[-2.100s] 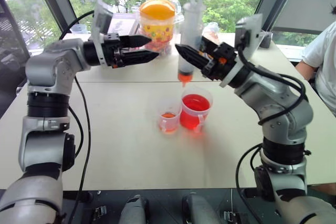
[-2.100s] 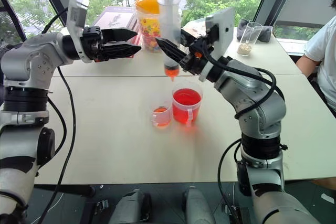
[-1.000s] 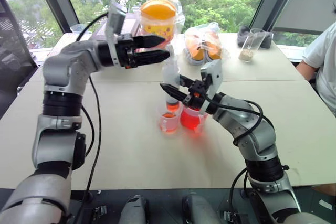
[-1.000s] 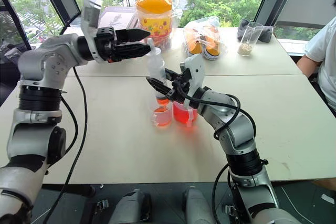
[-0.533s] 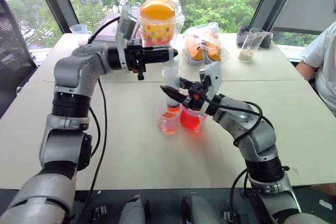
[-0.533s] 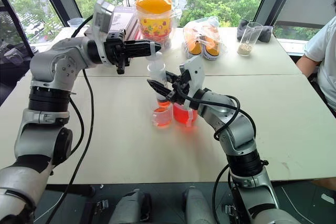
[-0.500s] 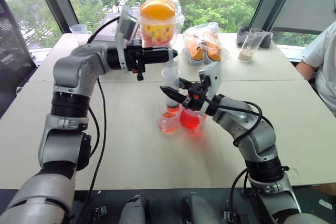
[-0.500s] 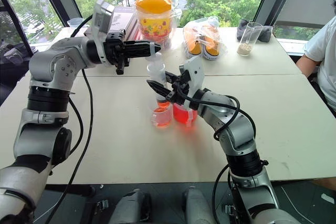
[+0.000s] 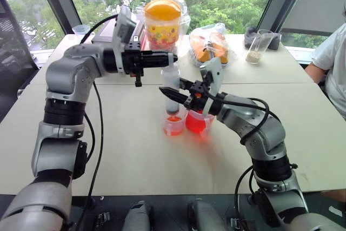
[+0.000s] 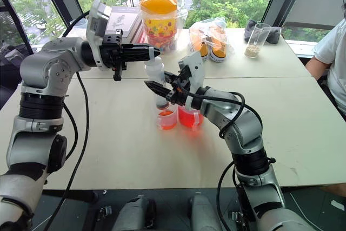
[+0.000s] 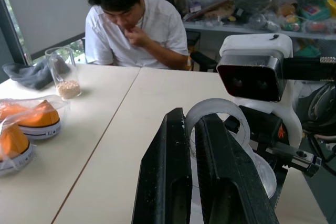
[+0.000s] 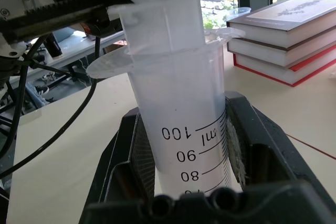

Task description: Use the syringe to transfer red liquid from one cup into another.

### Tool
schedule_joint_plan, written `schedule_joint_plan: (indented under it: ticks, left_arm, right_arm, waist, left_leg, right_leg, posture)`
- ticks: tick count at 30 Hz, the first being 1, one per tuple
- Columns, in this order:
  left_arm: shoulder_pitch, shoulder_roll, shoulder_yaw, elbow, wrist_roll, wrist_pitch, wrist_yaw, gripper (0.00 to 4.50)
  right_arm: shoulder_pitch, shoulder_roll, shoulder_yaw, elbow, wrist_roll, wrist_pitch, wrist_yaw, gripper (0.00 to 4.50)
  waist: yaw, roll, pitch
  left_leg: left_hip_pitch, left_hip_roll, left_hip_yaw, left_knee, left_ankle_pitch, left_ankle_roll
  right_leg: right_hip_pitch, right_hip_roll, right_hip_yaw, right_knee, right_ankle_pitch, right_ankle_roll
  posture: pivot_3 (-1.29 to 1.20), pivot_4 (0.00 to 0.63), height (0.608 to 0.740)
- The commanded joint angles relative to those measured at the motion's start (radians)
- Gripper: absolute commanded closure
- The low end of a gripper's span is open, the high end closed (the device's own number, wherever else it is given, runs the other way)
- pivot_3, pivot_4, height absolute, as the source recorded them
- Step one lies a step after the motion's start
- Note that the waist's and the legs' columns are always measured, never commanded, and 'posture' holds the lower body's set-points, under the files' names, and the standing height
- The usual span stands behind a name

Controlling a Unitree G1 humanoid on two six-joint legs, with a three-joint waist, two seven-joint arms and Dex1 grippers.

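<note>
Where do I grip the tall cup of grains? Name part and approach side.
Grip the tall clear cup around its bare upper wall, coming level from the near side: it stands upright, handleless, with a dark cloth close behind.

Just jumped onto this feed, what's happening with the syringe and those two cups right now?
The right tool is shut on the barrel of the syringe, holding it upright with its tip down in the smaller cup. The left tool is shut on the plunger's ring at the top. The wider red cup stands right beside the smaller one. A person sits at the table's right side.
</note>
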Motion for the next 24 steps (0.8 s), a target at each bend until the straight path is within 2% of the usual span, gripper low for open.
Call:
schedule_joint_plan:
  ticks: [1, 7, 13, 17, 22, 23, 24]
  left_arm:
    - [0.060, -0.021, -0.085, -0.050, 0.009, 0.019, -0.042, 4.44]
    - [0.065, -0.028, -0.086, -0.057, 0.015, 0.020, -0.026, 4.44]
    - [0.022, -0.013, -0.029, -0.027, -0.006, 0.035, -0.008, 4.44]
    - [0.005, 0.029, 0.009, -0.014, -0.025, 0.061, -0.023, 3.06]
    - [-0.002, 0.091, 0.048, -0.005, -0.028, 0.077, -0.025, 0.41]
    - [0.003, 0.107, 0.056, -0.005, -0.032, 0.083, -0.031, 0.03]
    - [0.009, 0.122, 0.062, -0.005, -0.037, 0.089, -0.038, 0.03]
  right_arm:
    - [-0.116, 0.006, -0.131, -0.076, 0.053, -0.037, -0.045, 3.03]
    - [-0.143, 0.000, -0.151, -0.073, 0.083, -0.011, -0.059, 3.03]
    - [-0.082, 0.009, -0.111, -0.065, 0.071, -0.019, -0.051, 3.03]
    - [-0.041, 0.011, -0.091, -0.050, 0.055, -0.029, -0.040, 3.03]
    - [-0.008, 0.007, -0.081, -0.039, 0.048, -0.042, -0.030, 3.03]
    - [-0.005, 0.004, -0.080, -0.036, 0.046, -0.045, -0.029, 3.03]
    - [-0.002, 0.002, -0.079, -0.033, 0.045, -0.047, -0.028, 3.03]
  waist:
    - [-0.001, 0.000, 0.000]
    - [0.000, 0.000, 0.000]
    - [-0.001, 0.000, 0.000]
    - [-0.003, 0.000, 0.000]
    - [-0.001, 0.000, 0.000]
    - [-0.001, 0.000, 0.000]
    - [-0.003, 0.000, 0.000]
  left_leg:
    - [0.000, 0.000, 0.000, 0.000, 0.000, 0.000]
    - [0.000, 0.000, 0.000, 0.000, 0.000, 0.000]
    - [0.000, 0.000, 0.000, 0.000, 0.000, 0.000]
    - [0.000, 0.000, 0.000, 0.000, 0.000, 0.000]
    - [0.000, 0.000, 0.000, 0.000, 0.000, 0.000]
    - [0.000, 0.000, 0.000, 0.000, 0.000, 0.000]
    - [0.000, 0.000, 0.000, 0.000, 0.000, 0.000]
  right_leg:
    - [0.000, 0.000, 0.000, 0.000, 0.000, 0.000]
    - [0.000, 0.000, 0.000, 0.000, 0.000, 0.000]
    - [0.000, 0.000, 0.000, 0.000, 0.000, 0.000]
    - [0.000, 0.000, 0.000, 0.000, 0.000, 0.000]
    - [0.000, 0.000, 0.000, 0.000, 0.000, 0.000]
    - [0.000, 0.000, 0.000, 0.000, 0.000, 0.000]
    - [0.000, 0.000, 0.000, 0.000, 0.000, 0.000]
  posture:
    - [0.00, 0.150, 0.740]
    - [0.00, 0.150, 0.740]
    - [0.00, 0.150, 0.740]
    - [0.00, 0.150, 0.740]
    - [0.00, 0.150, 0.740]
    - [0.00, 0.150, 0.740]
    - [0.00, 0.150, 0.740]
